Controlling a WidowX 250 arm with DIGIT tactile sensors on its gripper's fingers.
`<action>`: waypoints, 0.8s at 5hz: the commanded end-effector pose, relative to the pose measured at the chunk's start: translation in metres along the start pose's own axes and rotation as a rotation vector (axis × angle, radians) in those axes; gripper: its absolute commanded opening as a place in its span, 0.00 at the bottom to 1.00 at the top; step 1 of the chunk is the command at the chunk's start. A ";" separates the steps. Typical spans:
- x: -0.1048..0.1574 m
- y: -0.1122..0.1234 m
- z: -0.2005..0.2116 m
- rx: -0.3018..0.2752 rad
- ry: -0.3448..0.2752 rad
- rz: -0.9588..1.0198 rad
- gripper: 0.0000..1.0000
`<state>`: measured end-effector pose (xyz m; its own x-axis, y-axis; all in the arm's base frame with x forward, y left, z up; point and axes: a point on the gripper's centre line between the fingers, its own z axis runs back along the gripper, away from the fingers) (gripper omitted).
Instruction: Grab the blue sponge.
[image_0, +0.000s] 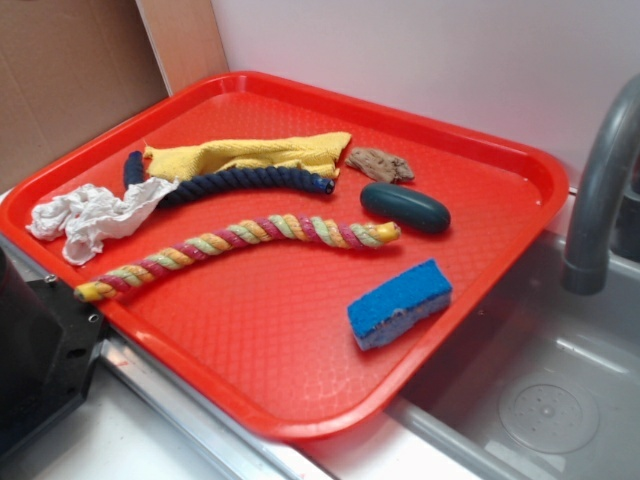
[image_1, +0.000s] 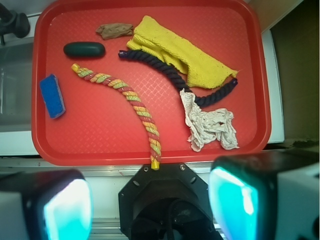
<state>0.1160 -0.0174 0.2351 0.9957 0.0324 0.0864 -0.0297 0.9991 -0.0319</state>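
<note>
The blue sponge is a small bright blue block with a pale bottom layer. It lies flat near the front right rim of the red tray. In the wrist view the blue sponge lies at the tray's left side. My gripper hangs high above the robot base, outside the tray's near edge, far from the sponge. Its two cyan-padded fingers stand wide apart with nothing between them. The gripper does not show in the exterior view.
On the tray lie a dark teal oval object, a navy braided rope, a multicoloured rope, a yellow cloth, a white crumpled cloth and a brown scrap. A grey faucet and sink stand right.
</note>
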 end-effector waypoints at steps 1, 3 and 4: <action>0.000 0.000 0.000 0.000 0.000 0.000 1.00; 0.060 -0.101 -0.108 -0.092 0.135 -0.481 1.00; 0.065 -0.136 -0.127 -0.137 0.140 -0.709 1.00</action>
<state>0.2002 -0.1473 0.1088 0.7810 -0.6231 -0.0428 0.6122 0.7773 -0.1447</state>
